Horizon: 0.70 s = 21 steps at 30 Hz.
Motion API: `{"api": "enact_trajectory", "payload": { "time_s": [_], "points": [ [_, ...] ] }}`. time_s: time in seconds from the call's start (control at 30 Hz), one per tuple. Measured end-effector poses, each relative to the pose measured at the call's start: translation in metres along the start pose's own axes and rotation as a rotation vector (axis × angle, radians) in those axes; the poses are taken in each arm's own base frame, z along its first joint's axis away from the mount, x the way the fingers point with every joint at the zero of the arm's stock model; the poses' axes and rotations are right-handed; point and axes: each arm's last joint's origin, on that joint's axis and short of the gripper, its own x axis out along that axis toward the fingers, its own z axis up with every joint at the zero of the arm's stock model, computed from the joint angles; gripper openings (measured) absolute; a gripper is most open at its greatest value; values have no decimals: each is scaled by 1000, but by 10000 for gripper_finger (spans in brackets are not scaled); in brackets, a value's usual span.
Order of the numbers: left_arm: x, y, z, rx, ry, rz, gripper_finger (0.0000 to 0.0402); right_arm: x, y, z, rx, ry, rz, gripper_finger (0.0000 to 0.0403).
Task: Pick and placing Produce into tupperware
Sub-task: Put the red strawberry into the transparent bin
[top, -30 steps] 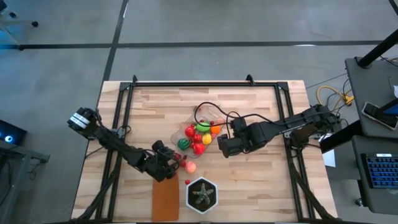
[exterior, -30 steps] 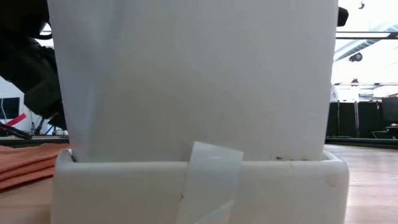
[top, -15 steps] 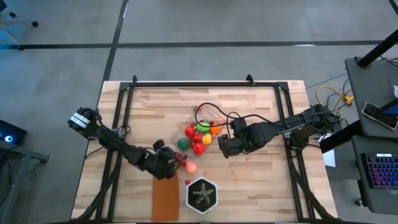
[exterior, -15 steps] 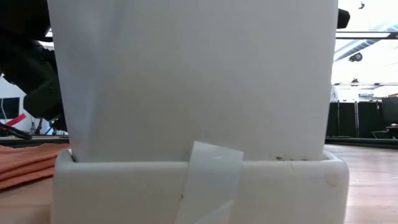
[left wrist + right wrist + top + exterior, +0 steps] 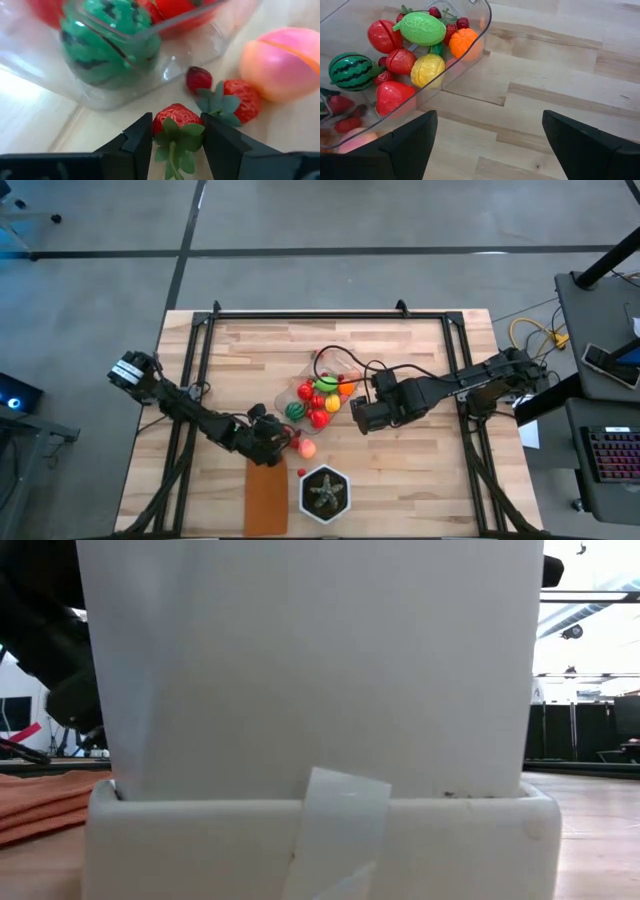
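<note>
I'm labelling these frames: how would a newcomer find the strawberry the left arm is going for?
Start at the clear tupperware mid-table; just outside its near corner lie loose pieces by a pink peach. The target strawberry sits between the left gripper's fingers, unlike the second strawberry and small cherry.

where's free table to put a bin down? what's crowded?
Free: bare wood between the tupperware and the far frame rail, and along the right edge past the right claw. Crowded: near edge, with left claw, loose strawberries, orange-brown rectangle, potted plant.
</note>
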Motion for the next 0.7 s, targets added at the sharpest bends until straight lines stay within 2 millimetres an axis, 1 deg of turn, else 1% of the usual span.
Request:
{"api": "enact_trajectory", "payload": {
  "time_s": [0.17, 0.33, 0.57, 0.7],
  "points": [
    [-13, 6, 4, 6, 39, -12, 133, 0, 0, 0, 0, 0, 1, 352],
    [-43, 21, 17, 4, 25, -3, 133, 0, 0, 0, -7, 0, 1, 352],
    [-96, 40, 47, -134, -140, -158, 133, -1, 0, -1, -28, 4, 6, 352],
    [-117, 47, 63, -204, -280, -211, 132, -4, 1, 0, -40, 4, 34, 352]
  ]
}}
